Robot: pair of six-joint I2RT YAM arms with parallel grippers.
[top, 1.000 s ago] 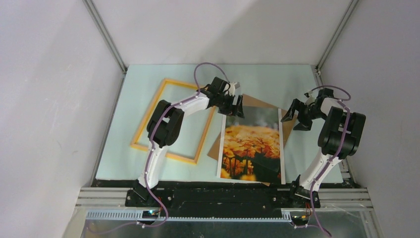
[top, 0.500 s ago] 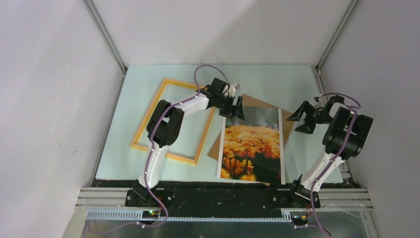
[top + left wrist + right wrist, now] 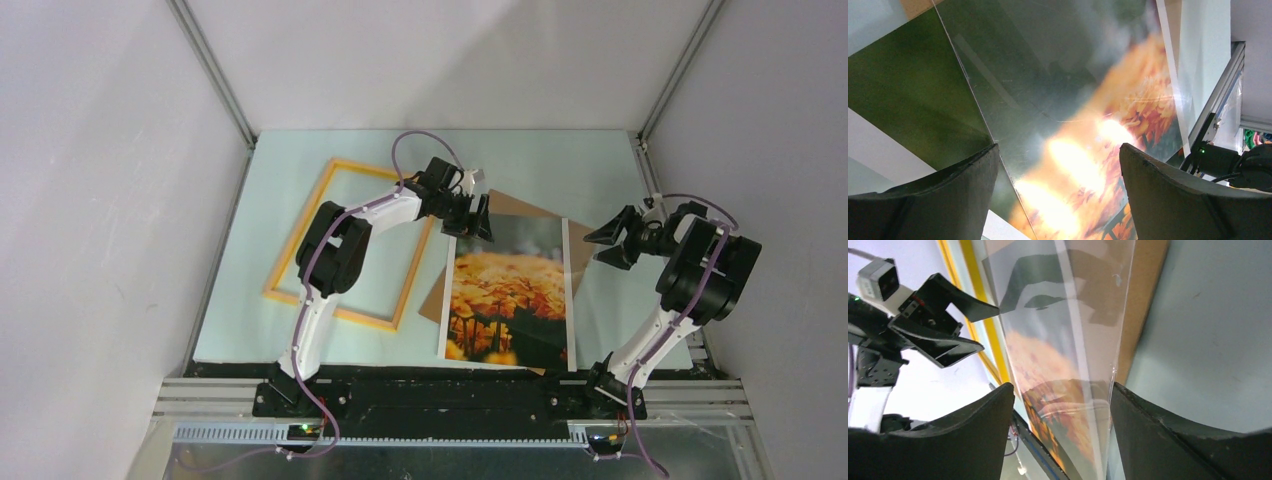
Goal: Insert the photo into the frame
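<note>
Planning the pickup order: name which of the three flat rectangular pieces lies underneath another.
The brown backing board: only its corners poke out from beneath the photo. The frame lies to their left, under neither.

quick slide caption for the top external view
Open left gripper over the photo's far edge, open right gripper beside it; the frame lies unfilled on the left.

No legible text, labels, brands, numbers or signs in any view, photo (image 3: 508, 290) printed with flowers only, frame (image 3: 362, 168) plain unmarked wood, white box (image 3: 878, 277) on the left wrist, any marking too small to tell
</note>
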